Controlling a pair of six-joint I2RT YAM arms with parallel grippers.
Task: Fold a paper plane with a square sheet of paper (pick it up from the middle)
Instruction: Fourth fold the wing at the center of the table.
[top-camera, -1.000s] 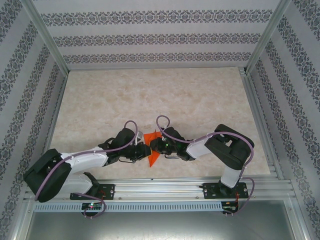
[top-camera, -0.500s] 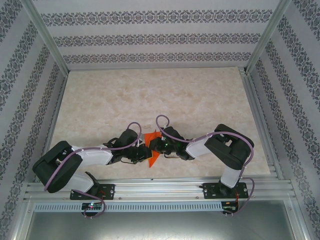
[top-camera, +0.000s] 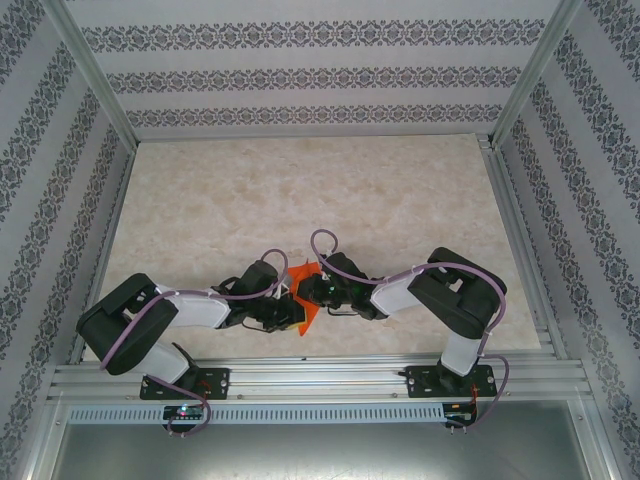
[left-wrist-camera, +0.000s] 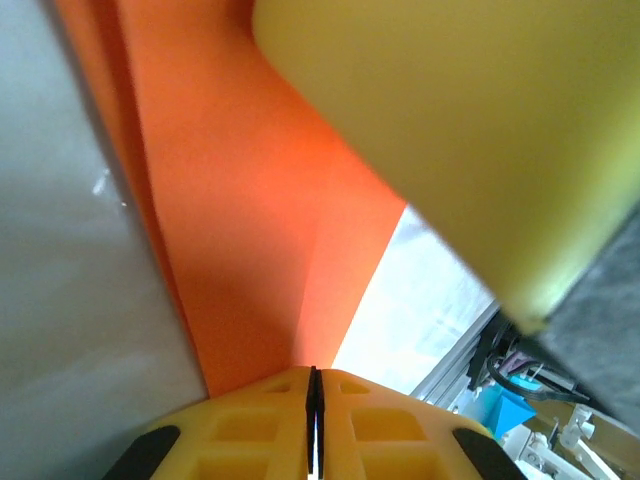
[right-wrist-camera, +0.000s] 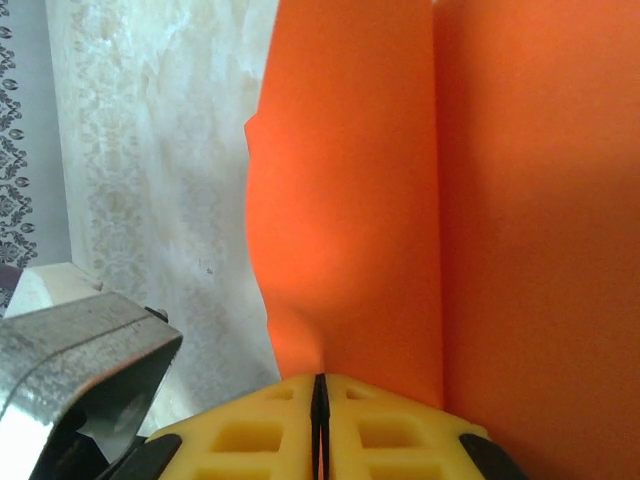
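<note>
Mid-fold: the square sheet of paper (top-camera: 308, 318), creased and already dart-shaped, sits at lower centre of the top view between the left gripper (left-wrist-camera: 313, 425) and right gripper (right-wrist-camera: 320, 425), both clamped on it; most folds apparently are done

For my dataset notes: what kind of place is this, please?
Probably a lab test cell, not a home: an aluminium frame with patterned wall panels encloses a marble-look tabletop, with a metal mounting rail at its near edge.
</note>
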